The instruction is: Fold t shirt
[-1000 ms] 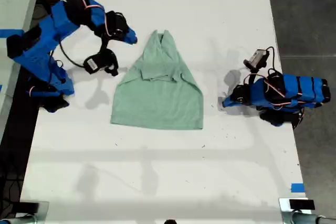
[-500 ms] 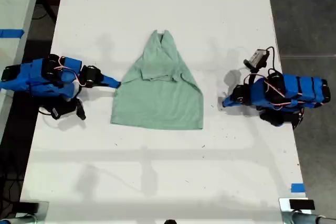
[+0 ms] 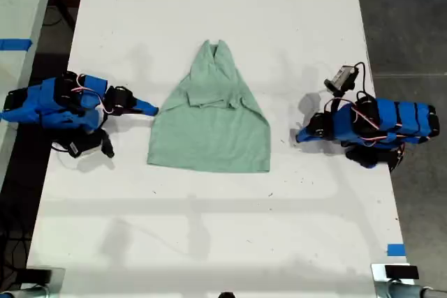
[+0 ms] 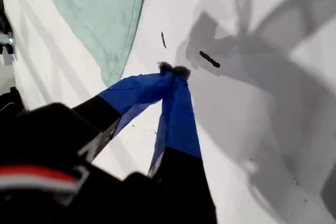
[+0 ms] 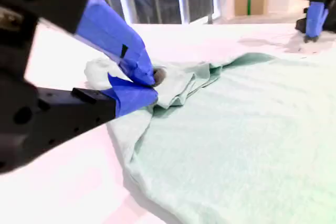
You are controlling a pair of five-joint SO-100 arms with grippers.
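The pale mint-green t shirt [image 3: 209,134] lies flat on the white table [image 3: 209,242], its upper part gathered into a narrow peak with folds across the chest. My second gripper [image 3: 150,109] lies low at the shirt's edge on the exterior view's left. Its blue jaws [image 5: 152,80] are shut, and the tips hover above rumpled cloth [image 5: 178,85] with none visibly pinched. My first gripper [image 3: 299,135] rests on bare table at the exterior view's right, a short gap from the shirt. It is shut [image 4: 173,69], with a corner of the shirt [image 4: 94,9] beyond it.
Dark floor [image 3: 412,26] borders the table on the exterior view's right. A second pale surface with blue tape [image 3: 14,43] stands at that view's left. Blue tape [image 3: 395,249] and a clamp [image 3: 394,271] sit near the front right corner of the exterior view.
The arm on the exterior view's left came down from a raised pose at the back and now lies low with its tip at the shirt's edge. The other arm and the shirt stayed still.
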